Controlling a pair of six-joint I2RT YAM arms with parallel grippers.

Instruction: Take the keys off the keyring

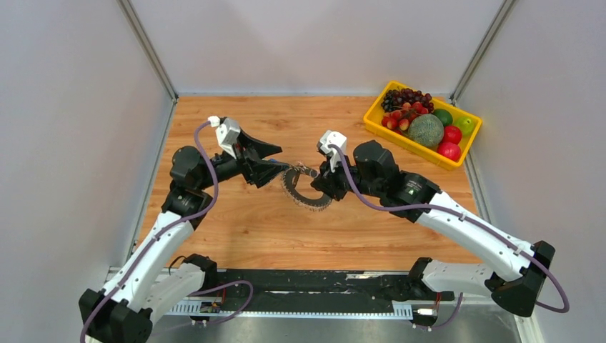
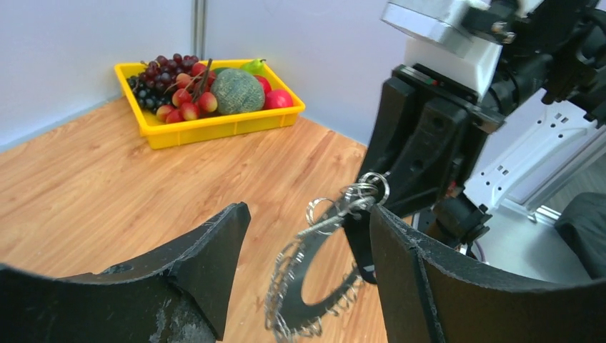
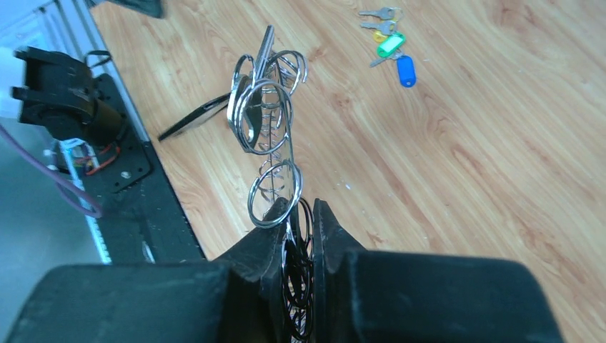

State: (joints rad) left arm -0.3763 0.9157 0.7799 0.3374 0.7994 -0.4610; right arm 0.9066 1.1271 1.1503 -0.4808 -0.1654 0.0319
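Note:
The keyring [image 1: 306,194] is a grey ring with a jagged coil rim, held upright above the table between both arms. My right gripper [image 1: 321,182] is shut on its rim; in the right wrist view the jaws [image 3: 303,214] pinch the keyring's dark edge [image 3: 296,261], with small silver split rings [image 3: 261,114] above them. One silver key [image 3: 266,46] sticks up among those rings. My left gripper [image 1: 280,164] is open; in the left wrist view its fingertips [image 2: 309,214] stand on either side of the keyring [image 2: 304,275], the right finger next to the small rings [image 2: 361,194].
A yellow tray [image 1: 377,123] of fruit stands at the back right corner, also in the left wrist view [image 2: 214,128]. A loose bunch of keys with green and blue tags [image 3: 391,44] lies on the wooden table [image 1: 236,229]. Grey walls close in the left, right and back.

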